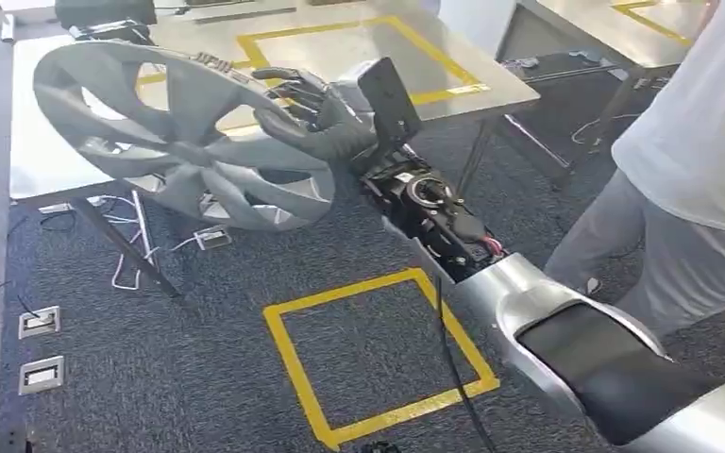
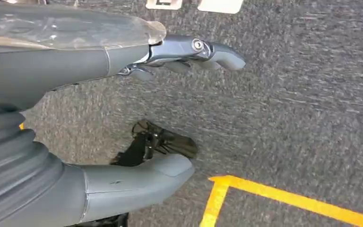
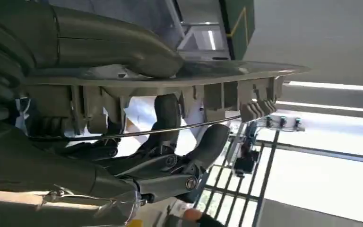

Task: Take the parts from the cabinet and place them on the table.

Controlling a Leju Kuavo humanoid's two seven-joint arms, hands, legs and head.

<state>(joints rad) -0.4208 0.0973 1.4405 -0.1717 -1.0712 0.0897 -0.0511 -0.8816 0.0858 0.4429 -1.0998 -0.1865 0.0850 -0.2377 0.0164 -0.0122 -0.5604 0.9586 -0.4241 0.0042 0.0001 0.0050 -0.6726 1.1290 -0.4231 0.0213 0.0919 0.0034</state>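
While my right hand point(image 1: 316, 113) grips the grey spoked plastic wheel cover point(image 1: 184, 132) upper left, over the steel table point(image 1: 340, 47), my left hand point(image 2: 170, 52) hangs empty, fingers together, above grey carpet point(image 2: 288, 118)

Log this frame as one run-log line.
right hand: grips wheel cover rim | cover: airborne, near table | left hand: empty, over carpet

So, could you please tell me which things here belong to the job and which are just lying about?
Job: wheel cover, gripped by right hand; steel table with yellow taped square.

Lying about: floor sockets, loose cables, yellow floor square, person standing nearby.
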